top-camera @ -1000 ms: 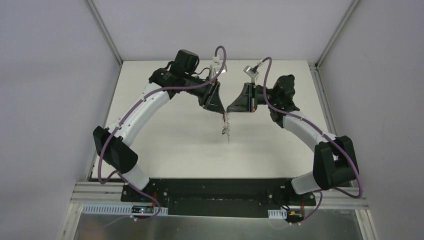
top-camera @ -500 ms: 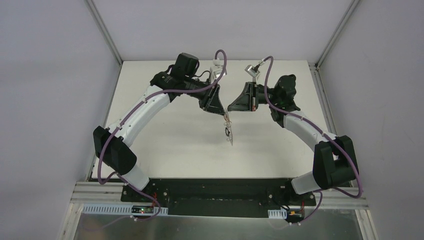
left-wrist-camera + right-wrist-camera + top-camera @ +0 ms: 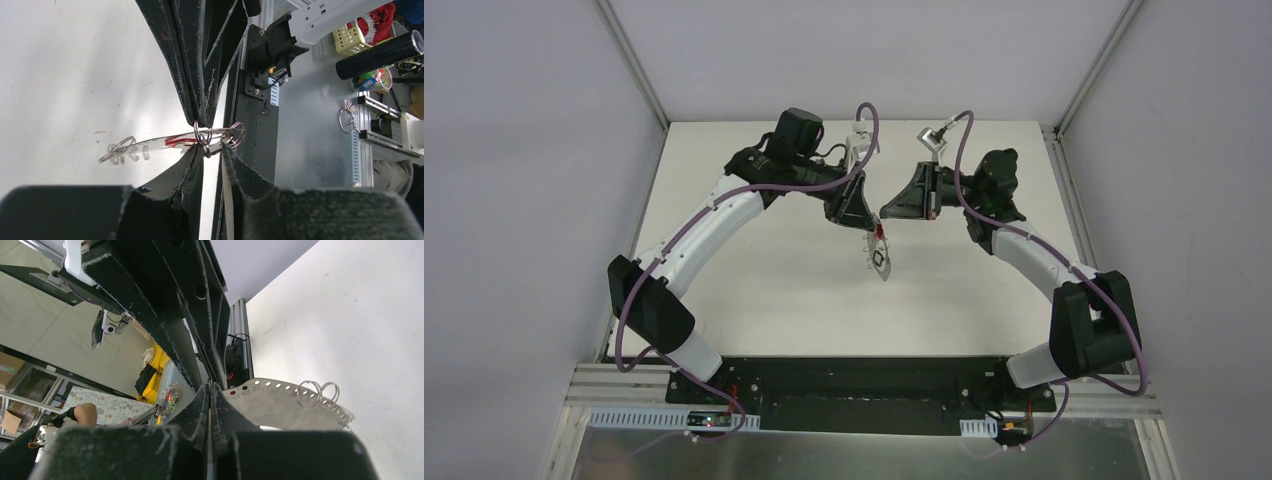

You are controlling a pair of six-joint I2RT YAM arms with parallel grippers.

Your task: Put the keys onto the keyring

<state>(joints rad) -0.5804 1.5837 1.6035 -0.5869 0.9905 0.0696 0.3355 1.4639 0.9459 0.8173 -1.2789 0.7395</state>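
Left wrist view: left gripper is slightly open around a loop of the keyring, right gripper is closed tight beside; red key seems attached, dark key unseen.

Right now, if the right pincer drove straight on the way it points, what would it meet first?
The wire loops of the keyring, sitting at the tip of the right pincer, then almost at once the left pincer, which faces it tip to tip. The gap between them is unclear.
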